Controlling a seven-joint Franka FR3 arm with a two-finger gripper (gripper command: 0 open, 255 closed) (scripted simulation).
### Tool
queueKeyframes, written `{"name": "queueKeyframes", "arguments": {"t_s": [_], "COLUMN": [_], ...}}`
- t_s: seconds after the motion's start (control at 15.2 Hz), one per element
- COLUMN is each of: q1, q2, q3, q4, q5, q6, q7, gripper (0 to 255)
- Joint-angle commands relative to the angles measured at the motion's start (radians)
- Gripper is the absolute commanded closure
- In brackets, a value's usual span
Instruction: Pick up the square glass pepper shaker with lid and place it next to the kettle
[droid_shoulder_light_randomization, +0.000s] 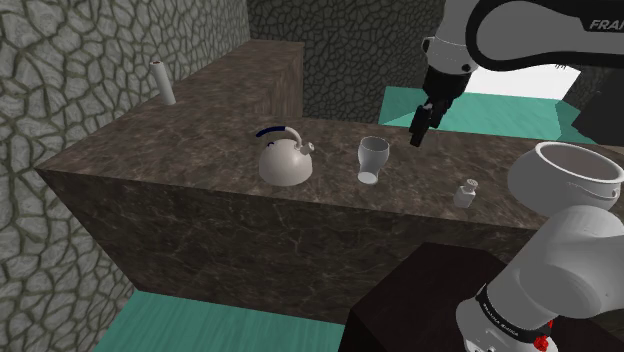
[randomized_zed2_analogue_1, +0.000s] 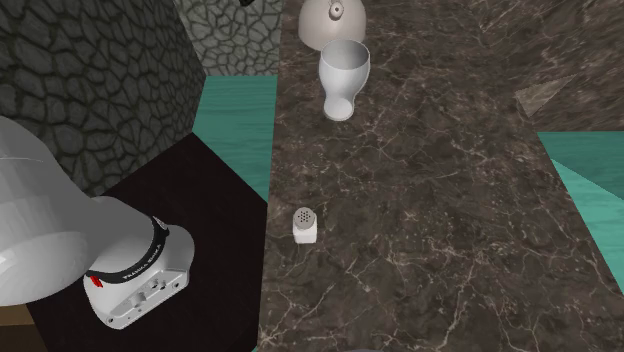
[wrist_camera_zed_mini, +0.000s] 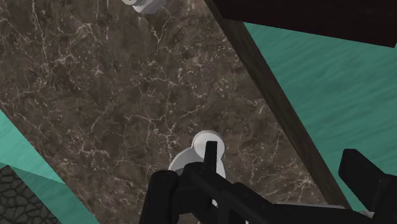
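Fingers (wrist_camera_zed_mini: 359, 175) spread apart, nothing between them but air; gripper (droid_shoulder_light_randomization: 420, 126) hanging high over the dark marbled counter (droid_shoulder_light_randomization: 190, 150), above and just past the white stemmed glass (droid_shoulder_light_randomization: 372, 160) in the shoulder view; that glass almost straight below the hand in the wrist view; pepper shaker (droid_shoulder_light_randomization: 465, 192) small, pale, square-bodied with a dotted lid, standing upright near the counter edge that faces the black stand (droid_shoulder_light_randomization: 430, 290), well apart from the glass and farther yet from the kettle (droid_shoulder_light_randomization: 285, 160); in the second exterior view, shaker (randomized_zed2_analogue_1: 305, 224) close to that edge, glass and kettle lined up far beyond it.

Key relation: shaker off along the counter from the fingers and well below them, toward the shoulder view's lower right; so, by judgement, a move along the counter away from the glass first, then a straight drop. Long axis vertical, hence a top-down approach, pads closing across two opposite flat sides rather than corner to corner; some wrist turn probably needed, though the square's exact heading hard to tell. Kettle on the far side of the glass from the shaker; carrying path likely over or around the glass; some risk of clipping it.
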Motion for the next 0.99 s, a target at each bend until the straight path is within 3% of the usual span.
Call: {"name": "queueKeyframes", "arguments": {"t_s": [0.0,0.92], "q1": [0.0,-0.096], "q2": [0.0,0.03], "q3": [0.0,-0.272], "q4": [0.0,-0.264], "q5": [0.0,-0.189], "q6": [0.0,0.184], "q7": [0.0,-0.318], "gripper": [0,0]}}
